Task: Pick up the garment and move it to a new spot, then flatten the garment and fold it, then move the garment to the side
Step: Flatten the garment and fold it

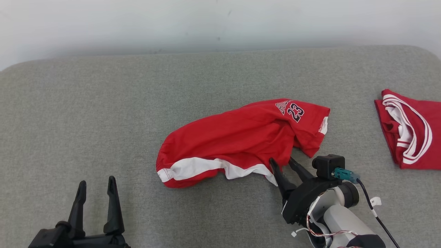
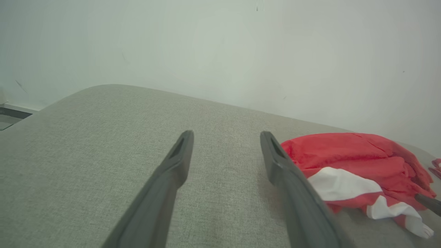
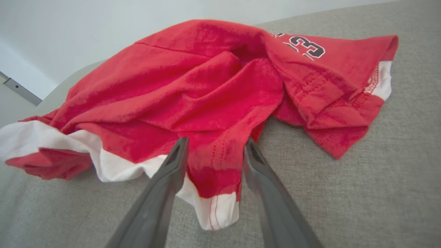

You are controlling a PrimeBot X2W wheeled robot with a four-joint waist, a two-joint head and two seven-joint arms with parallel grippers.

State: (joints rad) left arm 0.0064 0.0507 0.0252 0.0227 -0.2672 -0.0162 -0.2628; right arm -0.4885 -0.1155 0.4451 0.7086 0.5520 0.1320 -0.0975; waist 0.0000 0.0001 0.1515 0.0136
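My right gripper (image 1: pixel 282 160) is the nearer one. Its fingers stand apart astride the near hem of the crumpled red shorts (image 1: pixel 241 137) (not pinching, I judge). They lie mid-cushion (image 1: pixel 103 103), long axis left-right, with the left gripper (image 1: pixel 97 181) spread, well apart.

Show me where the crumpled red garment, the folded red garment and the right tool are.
crumpled red garment (image 1: pixel 241 137), head view, red middle of the cloth.
folded red garment (image 1: pixel 436 115), head view, red part right of the stripes.
right tool (image 1: pixel 281 159), head view, midway between its fingertips.
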